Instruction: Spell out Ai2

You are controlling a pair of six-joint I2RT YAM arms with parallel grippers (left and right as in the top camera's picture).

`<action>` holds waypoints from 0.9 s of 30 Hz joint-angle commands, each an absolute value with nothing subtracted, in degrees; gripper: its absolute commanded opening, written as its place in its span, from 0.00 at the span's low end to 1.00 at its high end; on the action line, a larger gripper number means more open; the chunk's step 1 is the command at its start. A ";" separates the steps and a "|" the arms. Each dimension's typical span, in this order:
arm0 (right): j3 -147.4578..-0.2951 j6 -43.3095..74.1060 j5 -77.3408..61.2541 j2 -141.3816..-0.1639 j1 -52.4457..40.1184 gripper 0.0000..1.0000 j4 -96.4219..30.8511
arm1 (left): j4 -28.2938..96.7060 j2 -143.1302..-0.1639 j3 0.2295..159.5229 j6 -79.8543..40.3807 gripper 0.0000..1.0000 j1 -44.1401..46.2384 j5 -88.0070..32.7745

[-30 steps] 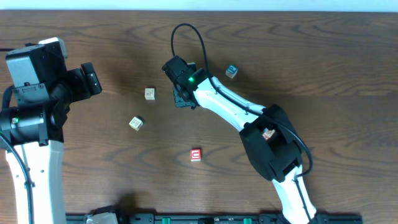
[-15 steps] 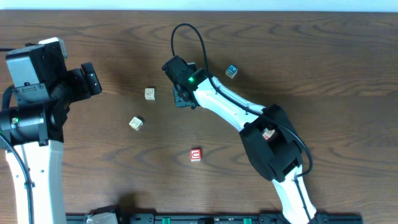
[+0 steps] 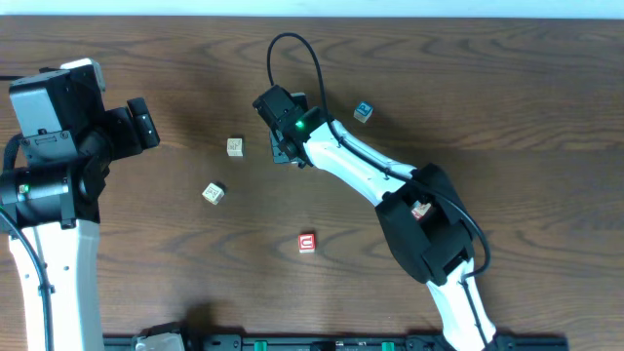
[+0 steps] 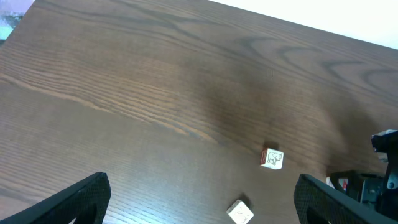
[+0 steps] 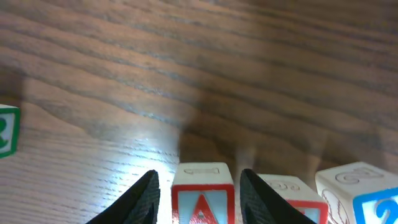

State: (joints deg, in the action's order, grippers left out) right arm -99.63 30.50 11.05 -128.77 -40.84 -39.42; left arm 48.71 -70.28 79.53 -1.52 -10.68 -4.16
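Right gripper (image 5: 198, 175) sits low on the table (image 3: 507, 88). Its fingers are parted and straddle the red A block (image 5: 203, 200), with a thin sliver of wood visible on each side, so it isn't clamped. The A block rests on the table and heads a row. Just beside it is a red-edged block (image 5: 287, 198) whose face we can't read, then the blue 2 block (image 5: 364, 193). A green-marked block (image 5: 7, 129) lies well off to the other side. Overhead, a lone red block (image 3: 307, 243) and a blue block (image 3: 363, 112) sit apart. Left gripper (image 4: 202, 186) hangs above the wood, fingers spread wide and holding nothing.
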 commanded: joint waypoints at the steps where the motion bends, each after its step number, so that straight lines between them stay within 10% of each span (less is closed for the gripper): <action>1: -100.33 28.60 12.27 -129.49 -40.95 0.43 -38.46 | 48.60 -70.08 80.42 -1.76 0.95 -10.90 -4.60; 9: -100.53 25.67 14.81 -129.32 -40.91 0.41 -34.06 | 48.60 -70.13 80.42 -1.74 0.96 -10.90 -6.02; 15: -101.69 23.16 10.39 -128.46 -42.00 0.01 -34.30 | 48.64 -70.91 80.42 -1.74 0.95 -10.90 -6.04; 27: -101.56 22.00 10.59 -129.08 -45.12 0.02 -37.95 | 48.64 -71.68 80.42 -1.74 0.95 -10.90 -6.04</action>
